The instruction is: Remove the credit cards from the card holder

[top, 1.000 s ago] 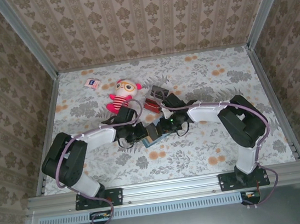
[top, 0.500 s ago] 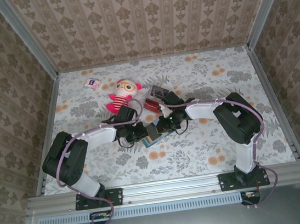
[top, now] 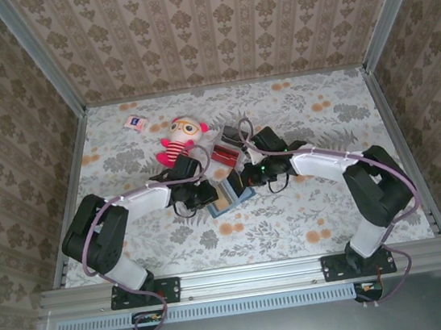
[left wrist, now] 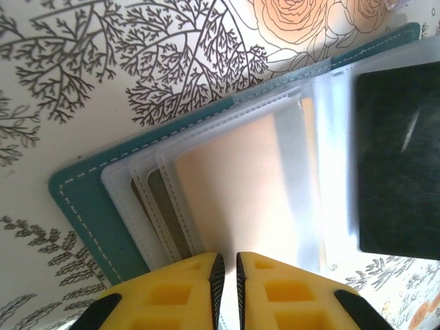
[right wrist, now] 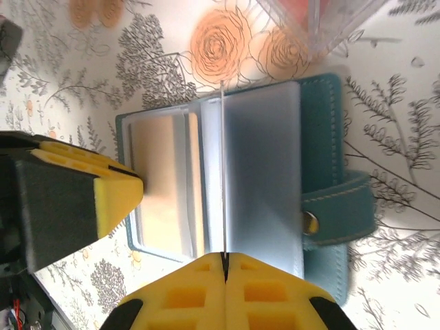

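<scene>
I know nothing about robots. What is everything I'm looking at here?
card holder: one, teal, open, table centre
tan card: one, in its clear sleeves
dark card: one, beside the tan one
pile: one, red and dark, just beyond the holder
plush doll: one, pink and red, left of the pile
packet: one, white-pink-blue, far left
table: one, floral cloth
left arm, right arm: white and black
left fingers: yellow, close together at the holder's edge
right fingers: yellow, shut on a thin upright leaf

We see bright, even light in the top view, with soft shadows. In the wrist views the card holder point(right wrist: 254, 179) glares pale, and near parts are blurred.
</scene>
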Controlling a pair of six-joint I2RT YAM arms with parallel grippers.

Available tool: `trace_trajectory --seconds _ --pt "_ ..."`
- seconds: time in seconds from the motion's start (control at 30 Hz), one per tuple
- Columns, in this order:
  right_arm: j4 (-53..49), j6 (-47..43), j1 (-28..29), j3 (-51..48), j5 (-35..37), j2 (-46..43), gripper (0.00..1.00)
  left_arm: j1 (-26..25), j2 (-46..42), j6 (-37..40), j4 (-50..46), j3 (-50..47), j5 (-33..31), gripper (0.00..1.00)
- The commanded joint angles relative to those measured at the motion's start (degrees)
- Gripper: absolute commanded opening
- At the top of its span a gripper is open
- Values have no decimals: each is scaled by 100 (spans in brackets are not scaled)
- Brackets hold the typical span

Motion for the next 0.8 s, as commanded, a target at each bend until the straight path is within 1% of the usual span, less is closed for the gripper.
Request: trace_trajectory --seconds 0.0,0.1,0.23,0.27,0.33,0.53,0.6,0.7,0.77 --pt "-245 -491 -11 -40 320 -537 0 83 -204 177 -779 54 -338 24" --pt "-303 -828 -20 84 521 -895 0 146 -512 195 -1026 230 -461 32" --pt "-466 -1402 -36 449 920 -1098 0 351 -924 222 -1348 362 -768 59" --pt "-494 -1562 -47 562 1040 -1090 0 416 -1029 243 -1421 370 -874 65" --pt "-574 -1875 -63 809 1224 -1029 0 554 -1201 257 -1551 362 -1038 73" --pt "-976 -2931 -163 1838 1463 -512 0 852 -1715 403 -1761 186 -1394 95" --pt "-1113 -3265 -243 2205 1458 -295 0 870 -1855 508 -1779 132 -1434 100" --pt "-1245 -4049 -375 2651 1354 116 0 871 -2013 611 -1796 62 -1471 100" --pt "-1258 -4567 -435 2835 1300 341 0 1047 -2060 633 -1815 36 -1467 100"
